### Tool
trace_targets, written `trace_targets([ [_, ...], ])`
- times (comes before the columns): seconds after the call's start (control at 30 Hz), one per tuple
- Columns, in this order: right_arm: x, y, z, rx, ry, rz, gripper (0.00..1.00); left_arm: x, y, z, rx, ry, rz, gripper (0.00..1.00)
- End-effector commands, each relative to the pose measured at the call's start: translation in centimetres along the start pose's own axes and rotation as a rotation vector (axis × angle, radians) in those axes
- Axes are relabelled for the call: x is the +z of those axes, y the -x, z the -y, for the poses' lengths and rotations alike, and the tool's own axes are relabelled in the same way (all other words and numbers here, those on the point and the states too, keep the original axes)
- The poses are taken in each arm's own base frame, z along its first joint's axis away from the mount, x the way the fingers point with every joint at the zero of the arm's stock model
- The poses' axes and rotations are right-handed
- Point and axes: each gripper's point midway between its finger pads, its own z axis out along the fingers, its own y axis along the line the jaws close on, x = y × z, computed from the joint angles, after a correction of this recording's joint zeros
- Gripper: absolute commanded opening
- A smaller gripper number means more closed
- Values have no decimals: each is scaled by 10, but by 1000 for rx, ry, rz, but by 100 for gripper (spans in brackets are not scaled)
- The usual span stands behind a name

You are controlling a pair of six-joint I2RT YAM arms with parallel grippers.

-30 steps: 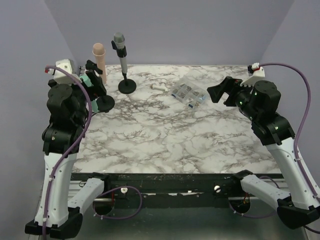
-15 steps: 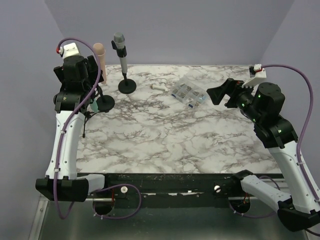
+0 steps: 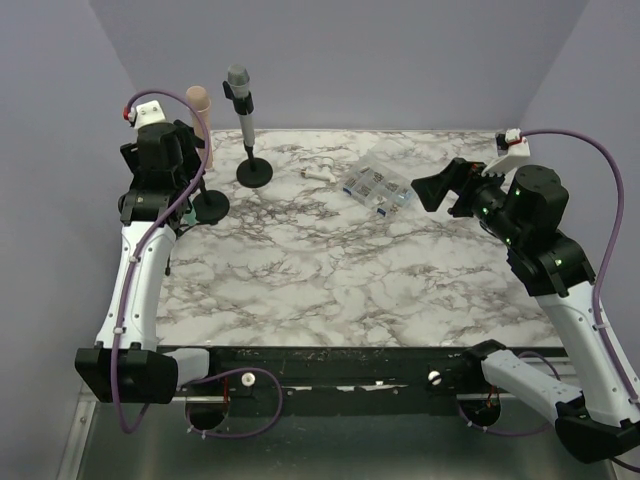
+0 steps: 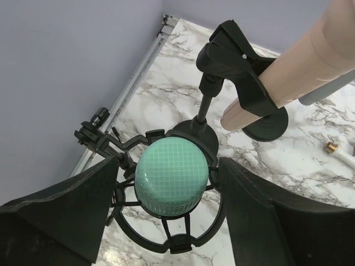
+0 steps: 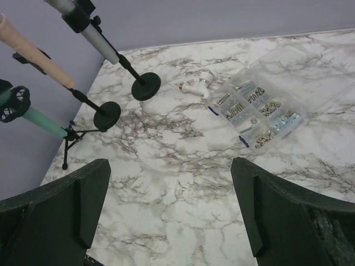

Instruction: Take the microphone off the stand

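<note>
Around the green microphone (image 4: 172, 177), left claw (image 4: 167, 191).

plain lavender walls (image 3: 350, 60), grey-veined white marble tabletop (image 3: 350, 290)

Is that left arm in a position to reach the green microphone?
Probably yes: the head of the green microphone sits between the open fingers of the left gripper, with nothing in the way.

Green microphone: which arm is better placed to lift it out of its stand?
Left. The left gripper straddles the green microphone, one finger each side; the right gripper stands open, far away.
</note>
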Motion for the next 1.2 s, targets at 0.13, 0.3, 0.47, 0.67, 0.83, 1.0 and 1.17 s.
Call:
trace_targets([
  [0.13, -4, -2, -5, 5, 21, -11, 100, 6, 3, -3, -1, 16, 36, 63],
  [0.3, -7, 1, -6, 7, 25, -2, 100, 0, 15, -4, 23, 7, 71, 45],
  [0.47, -8, 0, -6, 10, 24, -1, 100, -11, 35, -6, 37, 0, 120, 21],
  [0.67, -8, -3, -4, 10, 16, -9, 100, -36, 71, -10, 31, -16, 214, 11],
  [0.83, -4, -7, 0, 10, 0, -20, 100, -69, 105, -10, 14, -70, 307, 6],
  [1.0, 1, -10, 7, 6, -29, -26, 100, -107, 139, -9, -21, -133, 410, 0],
  [1.17, 1, -2, 25, 38, -138, 22, 100, -148, 167, -13, -68, -189, 503, 0],
])
